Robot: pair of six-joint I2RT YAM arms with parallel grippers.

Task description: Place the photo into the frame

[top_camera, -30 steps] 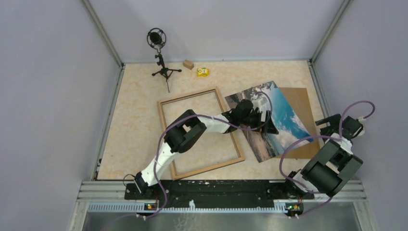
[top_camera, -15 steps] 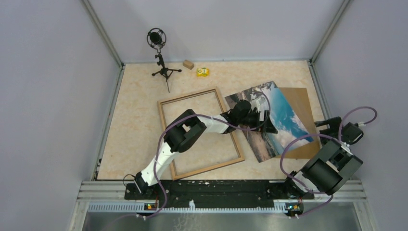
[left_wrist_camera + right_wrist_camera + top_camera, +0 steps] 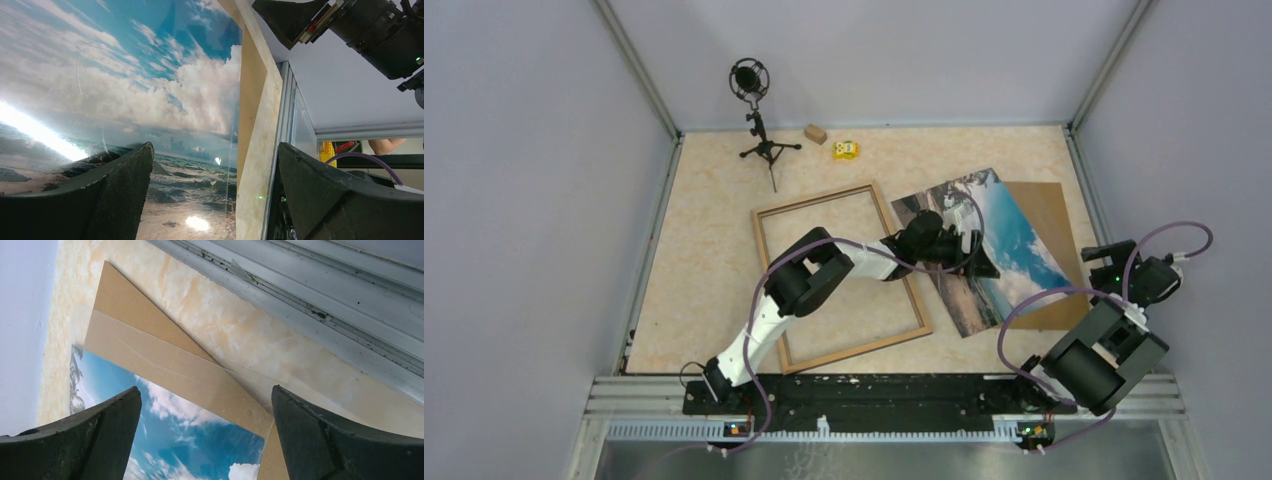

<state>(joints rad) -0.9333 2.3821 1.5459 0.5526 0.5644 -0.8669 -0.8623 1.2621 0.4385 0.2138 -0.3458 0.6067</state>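
As near the right edge of the desk (image 3: 704,250) as before, the right hand (image 3: 1109,255) stays released; the released left hand (image 3: 977,262) hovers over the glossy seaside photo (image 3: 1016,240), right of the thin light-wood frame (image 3: 814,198): pinch one edge gently.

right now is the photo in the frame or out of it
Out. The photo lies on the brown board beside the frame, whose opening shows table.

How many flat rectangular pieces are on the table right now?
4: the frame left of centre, the photo to its right, the brown backing board partly under the photo, the clear sheet over the photo. Others could hide beneath.
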